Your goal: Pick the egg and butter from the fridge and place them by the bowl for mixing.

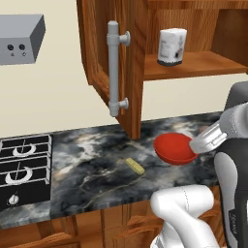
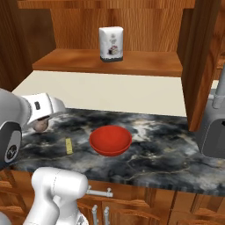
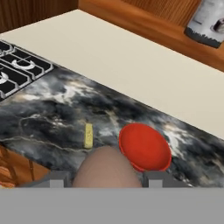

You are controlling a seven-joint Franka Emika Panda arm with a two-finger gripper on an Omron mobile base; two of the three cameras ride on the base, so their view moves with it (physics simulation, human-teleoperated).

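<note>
while the arm hangs over the dark marbled bench, the pincer is pinching the egg: in the hand view the brownish ball sits between the two finger tips, right at the bottom of the frame. from the right base view the egg peeks out under the white wrist, low over the left part of the bench; whether it touches the surface i cannot tell.

butter lies flat on the bench, a pale-yellow stick just left of the red bowl, apart from it. right base view agrees: butter is left of the bowl, with the egg further left and a bit farther back. in the hand view the butter is beside the bowl, and both are beyond the held egg.

bowl stands upright on the bench, under the open wooden cupboard. a white carton stands on the cupboard shelf above the bowl. cupboard door is swung open, with a grey bar handle. stove burners are at the left end of the bench, well apart from the bowl. a grey box is mounted on the wall above the stove.
</note>
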